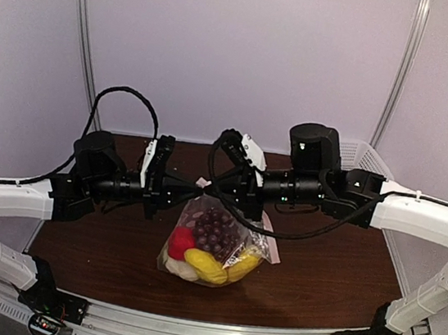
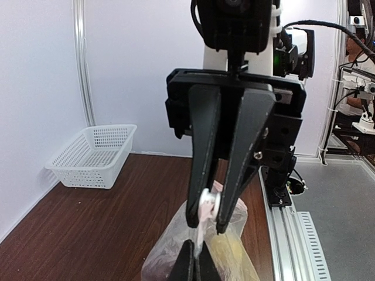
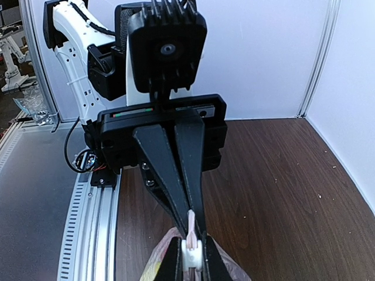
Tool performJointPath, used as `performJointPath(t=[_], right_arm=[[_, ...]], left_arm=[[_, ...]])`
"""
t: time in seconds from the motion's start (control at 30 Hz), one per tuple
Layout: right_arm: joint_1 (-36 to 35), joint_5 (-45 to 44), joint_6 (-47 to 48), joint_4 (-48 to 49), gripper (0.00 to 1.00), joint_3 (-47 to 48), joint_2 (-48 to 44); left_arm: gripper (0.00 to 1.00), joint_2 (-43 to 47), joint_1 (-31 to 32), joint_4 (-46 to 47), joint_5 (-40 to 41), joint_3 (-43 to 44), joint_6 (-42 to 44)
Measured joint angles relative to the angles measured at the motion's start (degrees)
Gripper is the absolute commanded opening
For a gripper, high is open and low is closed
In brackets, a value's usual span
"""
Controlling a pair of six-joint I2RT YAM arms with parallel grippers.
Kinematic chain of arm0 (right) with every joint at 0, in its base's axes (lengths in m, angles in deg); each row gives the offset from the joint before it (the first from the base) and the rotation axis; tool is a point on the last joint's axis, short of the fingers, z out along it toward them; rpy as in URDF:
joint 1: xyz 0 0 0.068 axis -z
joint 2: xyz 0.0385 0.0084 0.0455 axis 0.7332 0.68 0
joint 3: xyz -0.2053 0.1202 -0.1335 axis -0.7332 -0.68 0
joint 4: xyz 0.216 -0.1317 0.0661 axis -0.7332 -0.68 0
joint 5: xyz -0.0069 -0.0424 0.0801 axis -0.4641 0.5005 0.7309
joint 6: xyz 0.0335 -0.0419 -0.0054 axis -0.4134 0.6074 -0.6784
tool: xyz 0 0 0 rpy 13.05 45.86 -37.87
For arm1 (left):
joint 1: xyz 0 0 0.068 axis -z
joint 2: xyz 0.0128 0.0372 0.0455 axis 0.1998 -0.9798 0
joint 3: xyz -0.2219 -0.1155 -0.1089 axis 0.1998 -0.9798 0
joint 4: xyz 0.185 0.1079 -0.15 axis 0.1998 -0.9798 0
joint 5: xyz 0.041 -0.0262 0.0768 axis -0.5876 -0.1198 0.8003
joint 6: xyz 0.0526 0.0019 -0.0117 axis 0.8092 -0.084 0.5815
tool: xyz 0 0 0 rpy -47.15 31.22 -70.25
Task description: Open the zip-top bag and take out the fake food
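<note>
The left gripper [image 1: 191,188] and right gripper [image 1: 214,189] are each pinching the zip strip [image 2: 206,206] of the zip-top bag [image 1: 201,214] — fake food [image 1: 205,266] inside — drooping over the table's [image 1: 335,265] middle, toward its near edge.

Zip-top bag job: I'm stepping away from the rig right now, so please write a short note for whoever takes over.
Left tool: shut on the zip-top bag at its zip strip.
Right tool: shut on the same strip, facing the left one.
Things: the bag hangs between the tools over the table; the fake food is all inside, grape cluster uppermost. White mesh basket at the far right corner.
Done: both tools grip the strip.
Left: pull the mouth open, take the food out.
</note>
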Motion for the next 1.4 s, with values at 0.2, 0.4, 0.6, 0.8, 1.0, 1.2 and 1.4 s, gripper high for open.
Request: performJointPath(t=[0.2, 0.4, 0.6, 0.8, 1.0, 1.2, 1.4], right_arm=[[0.87, -0.72, -0.02, 0.94, 0.06, -3.78, -2.54], [2.34, -0.94, 0.00, 0.66, 0.06, -6.56, -4.68], [2.95, -1.79, 0.00, -0.17, 0.07, -8.50, -6.62], [3.45, -3.39, -0.20, -1.05, 0.07, -11.52, -9.44], [3.82, -5.16, -1.07, -1.57, 0.07, -14.60, -12.09], [3.85, -6.86, -2.84, -1.90, 0.07, -17.86, -15.02], [4.09, -8.55, -4.44, -3.58, 0.07, -20.85, -19.02]], left_arm=[[0.00, 0.13, -0.39, 1.53, -0.15, -0.81, -0.87], [0.00, 0.92, -1.38, 2.51, -0.17, -1.73, -1.84], [0.00, 2.12, -2.54, 2.86, 0.28, -2.58, -2.78], [0.00, 2.78, -3.65, 2.86, 1.92, -2.93, -3.63], [0.00, 2.97, -5.20, 2.80, 4.11, -3.02, -5.03], [0.00, 2.97, -6.73, 2.80, 5.29, -3.21, -6.51], [0.00, 2.97, -8.72, 2.80, 5.44, -3.21, -7.61]])
